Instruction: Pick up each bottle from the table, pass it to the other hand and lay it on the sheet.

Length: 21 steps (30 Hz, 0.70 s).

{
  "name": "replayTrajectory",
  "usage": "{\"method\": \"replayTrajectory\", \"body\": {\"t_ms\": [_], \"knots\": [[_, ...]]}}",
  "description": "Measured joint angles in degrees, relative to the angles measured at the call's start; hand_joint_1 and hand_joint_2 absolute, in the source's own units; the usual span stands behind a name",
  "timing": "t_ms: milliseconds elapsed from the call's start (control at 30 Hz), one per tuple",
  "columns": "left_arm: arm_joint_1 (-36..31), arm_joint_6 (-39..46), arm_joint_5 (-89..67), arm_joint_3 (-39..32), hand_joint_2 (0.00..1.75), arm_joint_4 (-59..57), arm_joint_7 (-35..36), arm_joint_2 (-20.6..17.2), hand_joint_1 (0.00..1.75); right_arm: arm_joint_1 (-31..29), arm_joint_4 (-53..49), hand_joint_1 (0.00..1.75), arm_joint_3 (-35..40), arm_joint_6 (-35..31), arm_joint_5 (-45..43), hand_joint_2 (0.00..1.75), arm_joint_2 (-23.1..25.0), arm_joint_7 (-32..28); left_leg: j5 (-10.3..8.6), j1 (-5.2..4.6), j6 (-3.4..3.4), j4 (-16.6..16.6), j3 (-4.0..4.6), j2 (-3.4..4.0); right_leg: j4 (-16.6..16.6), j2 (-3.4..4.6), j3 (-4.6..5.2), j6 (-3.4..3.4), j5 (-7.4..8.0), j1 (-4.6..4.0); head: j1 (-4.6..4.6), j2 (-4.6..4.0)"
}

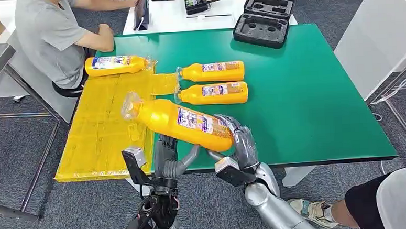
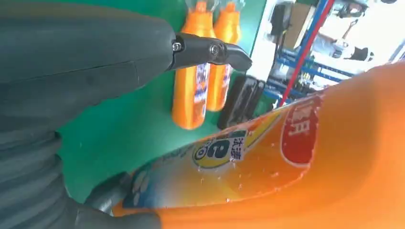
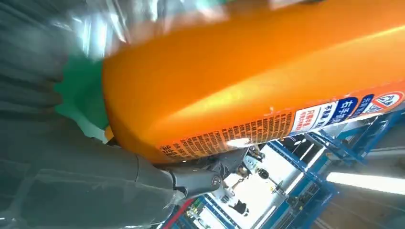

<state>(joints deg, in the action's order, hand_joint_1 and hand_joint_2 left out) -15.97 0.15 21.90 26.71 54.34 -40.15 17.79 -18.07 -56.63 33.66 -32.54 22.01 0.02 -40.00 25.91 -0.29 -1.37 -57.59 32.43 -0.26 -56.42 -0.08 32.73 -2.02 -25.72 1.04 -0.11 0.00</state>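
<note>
Right hand (image 1: 240,144) fingers (image 1: 242,135) clasp bottle (image 1: 183,121) base.

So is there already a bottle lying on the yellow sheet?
Yes, one bottle lies on the yellow sheet's far edge, near the seated person.

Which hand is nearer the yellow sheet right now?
Left. The left hand sits at the yellow sheet's near right corner, under the raised bottle. The right hand grips the bottle's base farther right, over bare green table.
</note>
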Motion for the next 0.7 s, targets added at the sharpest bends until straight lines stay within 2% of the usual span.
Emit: {"method": "replayTrajectory", "body": {"t_ms": [333, 700], "knots": [[-0.26, -7.01, 6.07, 0.28, 1.75, -0.5, 2.25, 0.0, 0.0, -0.03, 0.0, 1.66, 0.02, 1.4, -1.46, 1.75, -0.35, 0.0, 0.0, 0.0, 0.0, 0.0, 0.0, 0.0, 0.0, 0.0, 0.0, 0.0, 0.0, 0.0, 0.02, 0.0], [-0.48, -7.38, 6.42, 0.9, 1.75, -0.94, 2.4, 0.0, 0.0, 0.07, 0.0, 1.62, 0.09, 1.46, -2.21, 1.75, -0.35, 0.0, 0.0, 0.0, 0.0, 0.0, 0.0, 0.0, 0.0, 0.0, 0.0, 0.0, 0.0, 0.0, 0.02, 0.0]]}}
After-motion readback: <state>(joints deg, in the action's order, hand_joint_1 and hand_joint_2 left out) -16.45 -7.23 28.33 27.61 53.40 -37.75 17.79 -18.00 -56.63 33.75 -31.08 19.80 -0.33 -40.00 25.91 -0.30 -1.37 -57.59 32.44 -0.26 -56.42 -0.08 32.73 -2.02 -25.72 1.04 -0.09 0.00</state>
